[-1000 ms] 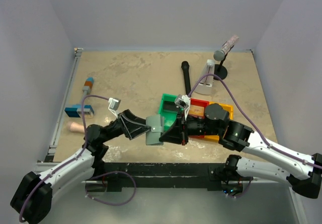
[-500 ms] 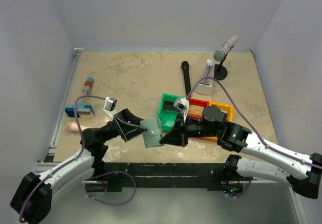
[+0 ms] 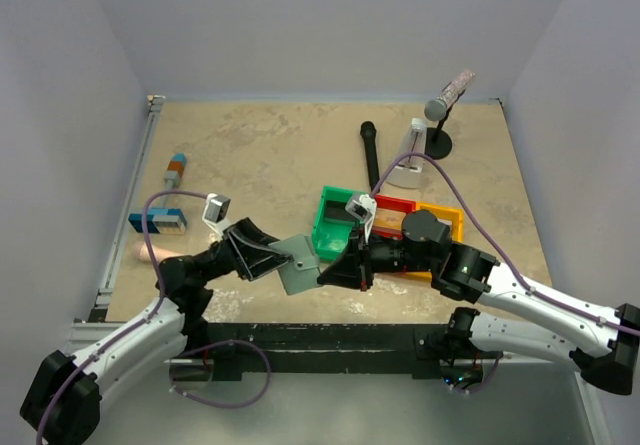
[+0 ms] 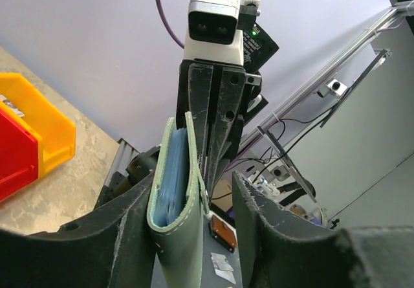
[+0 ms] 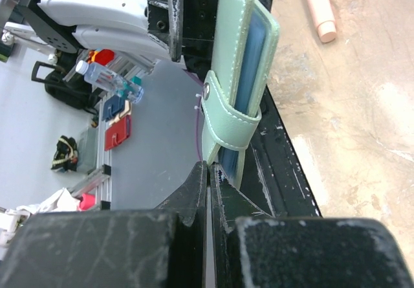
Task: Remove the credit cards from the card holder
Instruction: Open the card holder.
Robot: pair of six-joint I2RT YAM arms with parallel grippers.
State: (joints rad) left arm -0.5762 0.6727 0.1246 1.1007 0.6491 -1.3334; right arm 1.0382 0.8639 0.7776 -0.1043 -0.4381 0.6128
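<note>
Close to the table's (image 3: 270, 155) near edge, the holder (image 3: 300, 270) is held in the air between the two arms, folded shut, its strap snapped over the open side. The right pincer (image 5: 208, 171) has its fingers pressed together on one thin edge of the holder, and this grip carries it. The left pincer (image 4: 194, 178) stands about half open around the opposite end. The holder lies against one finger, with a clear gap to the other, so this pincer is not clamping it. Bluish layers show between the holder's panels. They may be the cards, still tucked inside, but neither wrist view makes that sure.

Just behind the right pincer sits the green bin (image 3: 330, 200), with the red bin (image 3: 397, 203) and the yellow bin (image 3: 452, 220) in a row to its right, all touching. Farther back, a black stick (image 3: 368, 145) lies on the table.
</note>
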